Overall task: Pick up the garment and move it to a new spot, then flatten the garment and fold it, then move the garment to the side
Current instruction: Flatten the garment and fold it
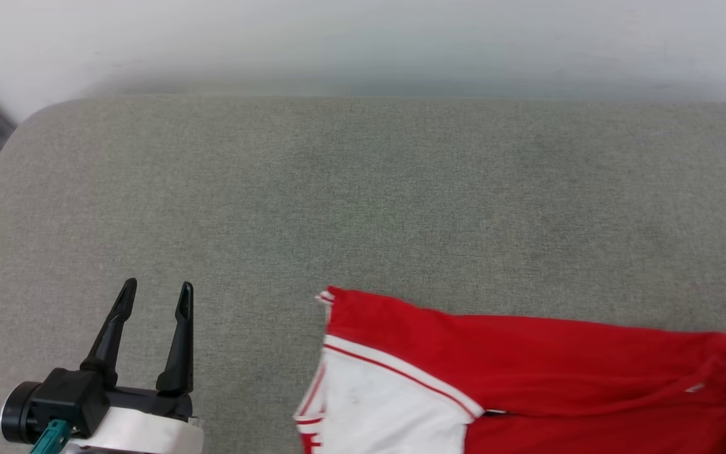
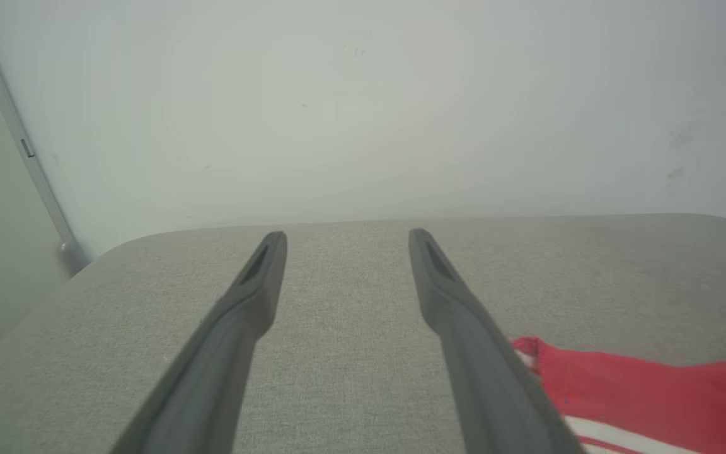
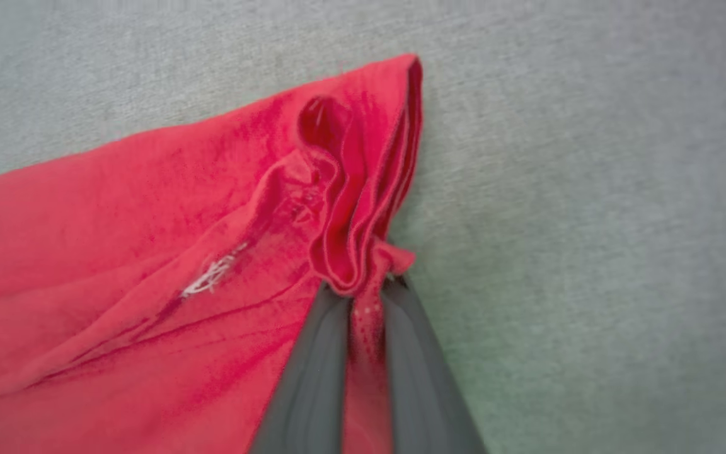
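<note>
Red garment [image 3: 117, 252] — hem tight inside right claw [image 3: 366, 287]

Open grey cushion [image 1: 363, 189] ahead and left, wall [image 1: 363, 44] behind it, garment [image 1: 527, 359] at near right.

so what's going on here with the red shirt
A robot is working on a red and white shirt lying rumpled on a grey padded surface. Its right fingers are shut on a bunched red edge of the shirt. Its left fingers are open and apart from it, over bare surface.
</note>
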You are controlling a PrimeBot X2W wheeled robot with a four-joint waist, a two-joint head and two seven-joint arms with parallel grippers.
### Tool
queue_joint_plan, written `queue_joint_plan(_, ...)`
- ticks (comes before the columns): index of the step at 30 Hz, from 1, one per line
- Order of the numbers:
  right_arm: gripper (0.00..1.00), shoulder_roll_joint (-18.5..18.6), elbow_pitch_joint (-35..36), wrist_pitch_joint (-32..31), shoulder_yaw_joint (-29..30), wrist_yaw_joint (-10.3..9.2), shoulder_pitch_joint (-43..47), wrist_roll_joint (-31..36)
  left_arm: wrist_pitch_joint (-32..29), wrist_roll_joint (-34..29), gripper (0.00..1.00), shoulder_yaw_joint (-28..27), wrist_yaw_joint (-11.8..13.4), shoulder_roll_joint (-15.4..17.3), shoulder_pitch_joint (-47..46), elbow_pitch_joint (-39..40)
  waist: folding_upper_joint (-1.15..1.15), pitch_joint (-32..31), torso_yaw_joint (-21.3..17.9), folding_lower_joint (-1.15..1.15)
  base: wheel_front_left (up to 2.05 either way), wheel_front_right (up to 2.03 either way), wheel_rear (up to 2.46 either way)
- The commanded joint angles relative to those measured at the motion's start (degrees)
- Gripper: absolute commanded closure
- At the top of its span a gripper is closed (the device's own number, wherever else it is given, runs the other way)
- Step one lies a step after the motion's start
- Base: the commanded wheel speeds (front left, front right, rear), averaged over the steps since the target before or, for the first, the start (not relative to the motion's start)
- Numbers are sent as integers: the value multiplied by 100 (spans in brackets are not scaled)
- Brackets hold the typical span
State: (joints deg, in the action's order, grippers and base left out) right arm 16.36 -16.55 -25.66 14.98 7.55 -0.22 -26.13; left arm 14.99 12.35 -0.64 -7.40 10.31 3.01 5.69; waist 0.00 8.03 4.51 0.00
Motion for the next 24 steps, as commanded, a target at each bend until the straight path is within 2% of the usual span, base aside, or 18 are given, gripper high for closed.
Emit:
queue_joint_plan(1,100,126,-35,41,178,-11,-41,116,26,20,0,6,-6,19,31,-7,0,-6,-26,0,0,0,0)
queue_joint_plan(5,100,286,-115,56,501,-11,-84,395,26,26,0,9,-6,16,39,-24,0,-35,-71,0,0,0,0)
queue_joint_plan(9,100,204,-22,4,488,-8,-89,335,26,26,0,-6,-5,-6,69,-39,0,-107,-124,0,0,0,0)
queue_joint_plan(16,100,-9,514,-198,58,-7,143,191,26,13,0,-41,-5,-67,146,-45,0,-252,-206,0,0,0,0)
queue_joint_plan(24,100,-386,1605,-802,-539,-7,385,-215,26,-9,0,-15,-6,-140,214,-63,0,-389,-216,0,0,0,0)
